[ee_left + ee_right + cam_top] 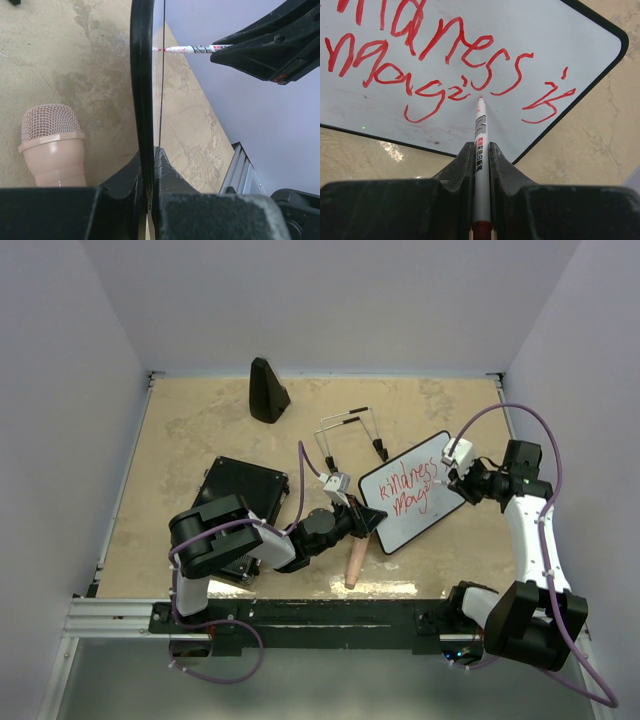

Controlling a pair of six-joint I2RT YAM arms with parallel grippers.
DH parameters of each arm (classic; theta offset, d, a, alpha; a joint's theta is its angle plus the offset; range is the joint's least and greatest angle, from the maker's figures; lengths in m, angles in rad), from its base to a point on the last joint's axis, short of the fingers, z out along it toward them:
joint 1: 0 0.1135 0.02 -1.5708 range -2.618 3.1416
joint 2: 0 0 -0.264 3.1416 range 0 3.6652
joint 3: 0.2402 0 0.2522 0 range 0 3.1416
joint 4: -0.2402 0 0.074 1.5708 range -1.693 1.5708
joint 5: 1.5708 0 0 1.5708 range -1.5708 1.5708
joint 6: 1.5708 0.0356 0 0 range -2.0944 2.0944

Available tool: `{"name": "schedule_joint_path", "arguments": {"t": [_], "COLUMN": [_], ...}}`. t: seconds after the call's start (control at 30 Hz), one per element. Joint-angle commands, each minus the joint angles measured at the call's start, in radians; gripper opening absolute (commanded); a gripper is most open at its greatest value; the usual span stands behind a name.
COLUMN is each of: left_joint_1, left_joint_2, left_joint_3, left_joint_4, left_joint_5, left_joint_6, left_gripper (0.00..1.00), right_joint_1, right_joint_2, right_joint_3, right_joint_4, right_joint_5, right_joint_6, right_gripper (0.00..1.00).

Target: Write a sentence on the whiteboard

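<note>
Beige, mottled tabletop (200, 430) at a two-arm robot station: the right gripper (480, 150) is clamped narrow on a slim red marker (480, 125). The barrel runs straight out between its fingers so the wrist can steer the tip. That tip touches the whiteboard (535, 45) just right of the last red stroke on the lower line. The script reads roughly "kindness is" above "magi", so the sentence looks one or two letters short of done.

The left gripper (148, 162) is closed on the board's black-framed edge, pinching it from both faces. This grip appears meant to steady the panel against the pen's push. Seen from overhead, the board sits right of centre, tilted, between the two arms. Separate wire-framed objects lie beyond it, toward the far side.

A pink microphone (50, 145) lies on the table just beside the left gripper, apart from the board. A black case (245, 485) sits under the left arm, and a dark cone-shaped object (268, 392) stands near the back wall, well clear of the writing.
</note>
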Motion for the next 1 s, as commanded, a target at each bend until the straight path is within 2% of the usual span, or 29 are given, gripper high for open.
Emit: {"name": "schedule_joint_path", "arguments": {"t": [0.0,0.47,0.73,0.97], "left_joint_1": [-0.007,-0.007,-0.007,-0.007], "left_joint_2": [0.002,0.007,0.013,0.011], "left_joint_3": [-0.003,0.006,0.010,0.010], "left_joint_4": [0.069,0.069,0.068,0.068], "left_joint_5": [0.037,0.043,0.044,0.043], "left_joint_6": [0.047,0.047,0.047,0.049], "left_gripper": [0.00,0.00,0.00,0.00], "right_joint_1": [-0.005,-0.005,-0.005,-0.005], "right_joint_2": [-0.003,0.033,0.036,0.033], "right_joint_3": [-0.004,-0.008,-0.008,-0.017], "right_joint_4": [0.062,0.020,-0.081,-0.078], "right_joint_5": [0.002,-0.052,-0.089,-0.025], "right_joint_6": [0.036,-0.021,-0.122,-0.112], "right_gripper": [0.00,0.00,0.00,0.00]}}
